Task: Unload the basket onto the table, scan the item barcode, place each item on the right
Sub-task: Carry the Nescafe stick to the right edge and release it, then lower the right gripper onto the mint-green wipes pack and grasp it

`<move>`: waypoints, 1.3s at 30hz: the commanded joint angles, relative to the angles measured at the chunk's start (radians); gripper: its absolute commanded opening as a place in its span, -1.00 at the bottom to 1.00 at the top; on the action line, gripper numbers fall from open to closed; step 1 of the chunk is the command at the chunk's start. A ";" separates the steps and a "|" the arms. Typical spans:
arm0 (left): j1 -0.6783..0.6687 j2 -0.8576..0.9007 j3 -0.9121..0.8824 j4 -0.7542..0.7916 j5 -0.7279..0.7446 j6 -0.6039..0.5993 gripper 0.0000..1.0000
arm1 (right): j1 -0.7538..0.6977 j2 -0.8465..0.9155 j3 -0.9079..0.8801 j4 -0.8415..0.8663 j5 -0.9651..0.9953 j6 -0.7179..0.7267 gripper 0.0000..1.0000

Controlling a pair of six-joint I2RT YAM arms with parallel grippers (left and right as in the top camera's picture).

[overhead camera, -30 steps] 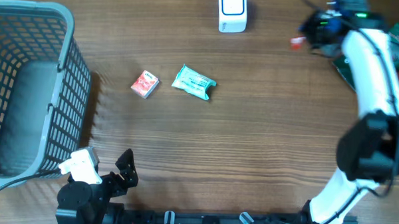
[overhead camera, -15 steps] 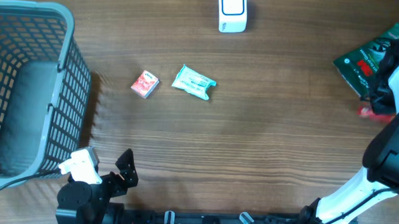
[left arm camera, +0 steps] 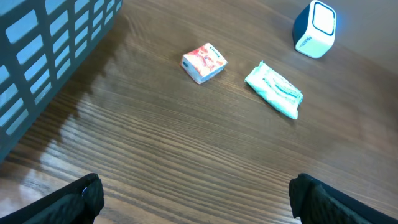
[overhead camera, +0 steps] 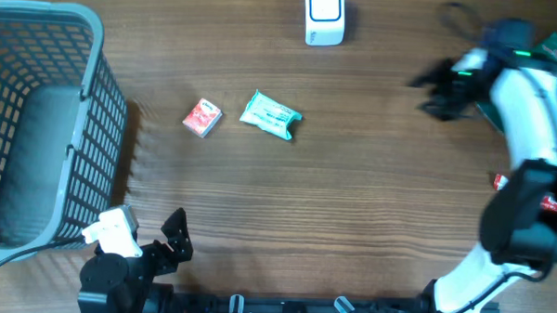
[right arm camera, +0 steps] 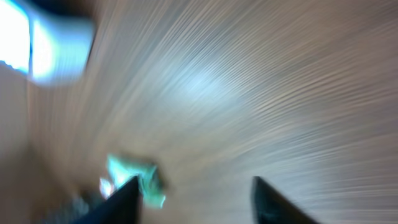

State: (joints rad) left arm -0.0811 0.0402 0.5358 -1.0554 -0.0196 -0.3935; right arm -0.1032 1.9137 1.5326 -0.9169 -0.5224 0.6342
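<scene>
Right gripper [overhead camera: 429, 95], jaws apart and empty, has swung leftward; small red item [overhead camera: 500, 181] now lies behind it, label unreadable.

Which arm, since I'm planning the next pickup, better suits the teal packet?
Right, probably: its open, empty fingers are out over the table facing the teal packet; the left arm sits folded back.

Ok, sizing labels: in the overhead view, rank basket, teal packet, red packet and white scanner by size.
1. basket
2. teal packet and white scanner: look alike, and the scanner is cut off by the frame edge
3. red packet
</scene>
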 commanded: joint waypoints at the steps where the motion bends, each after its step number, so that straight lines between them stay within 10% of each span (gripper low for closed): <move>1: 0.006 -0.004 -0.001 0.002 0.004 0.020 1.00 | 0.231 -0.007 0.012 0.068 0.006 -0.055 0.72; 9: 0.006 -0.004 -0.001 0.002 0.004 0.020 1.00 | 0.560 0.090 0.012 0.214 0.309 0.180 0.70; 20: 0.006 -0.004 -0.001 0.002 0.004 0.020 1.00 | 0.598 0.311 0.012 0.307 0.306 0.261 0.13; 28: 0.006 -0.004 -0.001 0.002 0.004 0.020 1.00 | 0.597 0.331 0.012 0.403 0.287 0.264 0.15; 31: 0.006 -0.004 -0.001 0.002 0.004 0.020 1.00 | 0.599 0.340 0.011 0.407 0.287 0.286 -0.14; 34: 0.006 -0.004 -0.001 0.002 0.004 0.020 1.00 | 0.599 0.356 0.011 0.374 0.280 0.285 -0.90; 39: 0.006 -0.004 -0.001 0.002 0.004 0.020 1.00 | 0.559 0.293 0.012 0.261 -0.032 0.200 -0.91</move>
State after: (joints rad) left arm -0.0811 0.0402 0.5358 -1.0554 -0.0200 -0.3935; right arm 0.4835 2.2009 1.5730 -0.5915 -0.3477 0.9104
